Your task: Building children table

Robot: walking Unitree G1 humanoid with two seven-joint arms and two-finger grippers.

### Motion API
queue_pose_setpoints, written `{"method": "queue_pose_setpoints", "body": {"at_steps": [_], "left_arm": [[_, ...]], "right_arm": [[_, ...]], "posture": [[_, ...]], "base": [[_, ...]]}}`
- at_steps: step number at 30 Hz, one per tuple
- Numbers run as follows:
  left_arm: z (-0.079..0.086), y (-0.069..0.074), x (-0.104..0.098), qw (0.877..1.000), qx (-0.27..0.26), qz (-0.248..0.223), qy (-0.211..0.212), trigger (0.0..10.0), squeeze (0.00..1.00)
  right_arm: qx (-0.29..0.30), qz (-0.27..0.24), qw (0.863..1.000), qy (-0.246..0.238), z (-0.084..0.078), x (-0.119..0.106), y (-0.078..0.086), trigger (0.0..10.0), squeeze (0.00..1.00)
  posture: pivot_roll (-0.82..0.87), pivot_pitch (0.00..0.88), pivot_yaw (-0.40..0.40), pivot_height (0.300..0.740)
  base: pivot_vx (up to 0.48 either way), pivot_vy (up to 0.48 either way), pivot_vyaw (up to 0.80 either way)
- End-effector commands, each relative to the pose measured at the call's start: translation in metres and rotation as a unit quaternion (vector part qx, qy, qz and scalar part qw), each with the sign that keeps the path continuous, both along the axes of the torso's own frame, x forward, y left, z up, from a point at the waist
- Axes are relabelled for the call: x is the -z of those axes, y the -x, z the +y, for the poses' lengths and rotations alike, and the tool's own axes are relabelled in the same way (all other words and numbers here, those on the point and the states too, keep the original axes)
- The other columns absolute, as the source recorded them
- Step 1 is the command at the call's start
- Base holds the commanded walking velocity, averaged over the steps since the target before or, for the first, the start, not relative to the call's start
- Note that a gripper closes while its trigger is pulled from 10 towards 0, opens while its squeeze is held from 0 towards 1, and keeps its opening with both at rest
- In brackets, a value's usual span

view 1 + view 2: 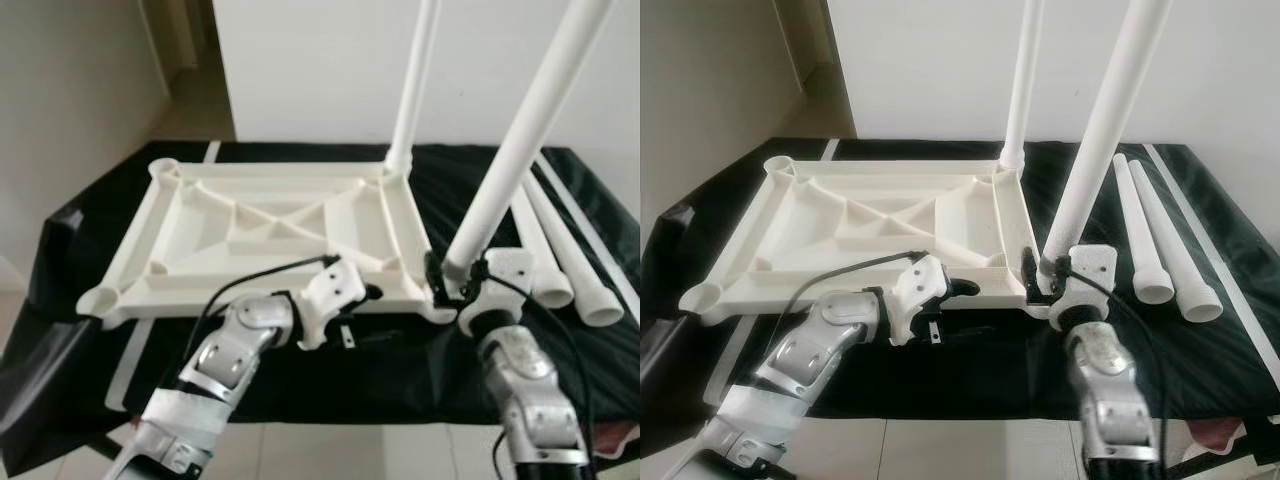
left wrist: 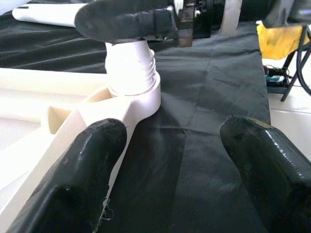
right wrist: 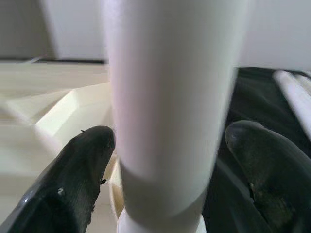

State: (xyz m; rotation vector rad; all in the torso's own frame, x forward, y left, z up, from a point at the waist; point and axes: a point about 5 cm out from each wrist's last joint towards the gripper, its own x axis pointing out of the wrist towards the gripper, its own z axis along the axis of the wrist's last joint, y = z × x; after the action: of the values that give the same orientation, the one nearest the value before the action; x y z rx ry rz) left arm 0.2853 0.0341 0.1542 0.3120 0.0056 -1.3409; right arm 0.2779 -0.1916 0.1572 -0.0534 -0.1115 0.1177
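A white plastic table top (image 1: 260,215) lies upside down on a black cloth. One white leg (image 1: 415,80) stands upright in its far right corner. A second leg (image 1: 520,140) leans out of the near right corner socket (image 2: 133,92), and my right gripper (image 1: 452,275) is open around its base, a black finger (image 3: 82,165) on either side. My left gripper (image 2: 175,160) hovers open at the table top's front edge, just left of that socket, with nothing between its fingers. Two loose legs (image 1: 1160,250) lie on the cloth to the right.
The black cloth (image 1: 400,370) covers a table under all the parts, with pale tiles (image 1: 330,450) in front of it. A white wall stands close behind the table top. A passage opens at the far left. Something yellow (image 2: 284,39) lies off the cloth's right side.
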Motion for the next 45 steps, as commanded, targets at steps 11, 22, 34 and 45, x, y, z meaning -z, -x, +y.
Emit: {"method": "queue_pose_setpoints", "body": {"at_steps": [11,22,34,45], "left_arm": [[-0.014,0.003,0.008,0.997,-0.065,0.001,0.042,10.0,0.0],[-0.022,0.01,0.013,0.997,-0.064,0.006,0.048,10.0,0.0],[-0.02,0.008,0.014,0.997,-0.07,-0.001,0.043,10.0,0.0],[-0.017,0.008,0.014,0.997,-0.07,0.0,0.041,10.0,0.0]], "right_arm": [[-0.115,0.034,0.992,0.04,-0.012,0.012,-0.017,10.0,0.0],[-0.149,0.03,0.987,0.06,-0.013,0.012,-0.026,10.0,0.0],[-0.147,0.037,0.986,0.072,-0.023,0.018,-0.03,0.0,0.0],[-0.129,0.043,0.989,0.051,-0.024,0.024,-0.028,10.0,0.0]], "posture": [[-0.03,0.0,0.01,0.74],[-0.03,0.0,0.012,0.74],[-0.02,0.0,0.008,0.74],[-0.02,0.0,0.006,0.74]], "base": [[0.0,0.0,0.0],[0.0,0.0,0.0],[0.0,0.0,0.0],[0.0,0.0,0.0]]}}
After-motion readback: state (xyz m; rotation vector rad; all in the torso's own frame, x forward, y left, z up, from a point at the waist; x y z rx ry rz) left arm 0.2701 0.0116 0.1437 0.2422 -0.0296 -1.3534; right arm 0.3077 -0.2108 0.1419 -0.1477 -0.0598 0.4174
